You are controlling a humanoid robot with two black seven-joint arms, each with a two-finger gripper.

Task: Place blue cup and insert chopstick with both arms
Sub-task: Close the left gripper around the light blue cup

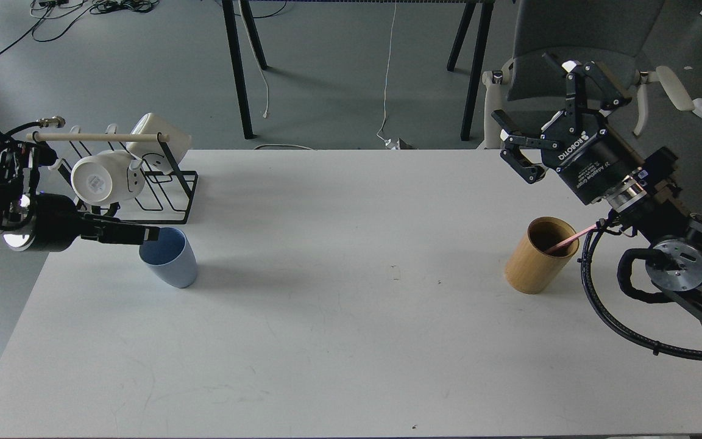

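the blue cup (169, 257), pale and matte with a darker inside, stands upright on the white surface (351, 341) at the left, just in front of the mug rack (144, 177). the left hand (144, 233) reaches its rim; whether it grips, i cannot tell. the pink chopstick (570, 239) leans in the wooden cylinder (537, 259). the right hand (540, 116) hangs above, fingers apart.

A white table (351, 341) fills most of the room's foreground. At its far left corner stands a black wire rack (165, 189) with a pale wooden rod (98, 138), holding white mugs (104, 178). Toward the right sits a tan wooden cylinder (537, 262). Behind, a grey chair (582, 42) and dark table legs (238, 67).
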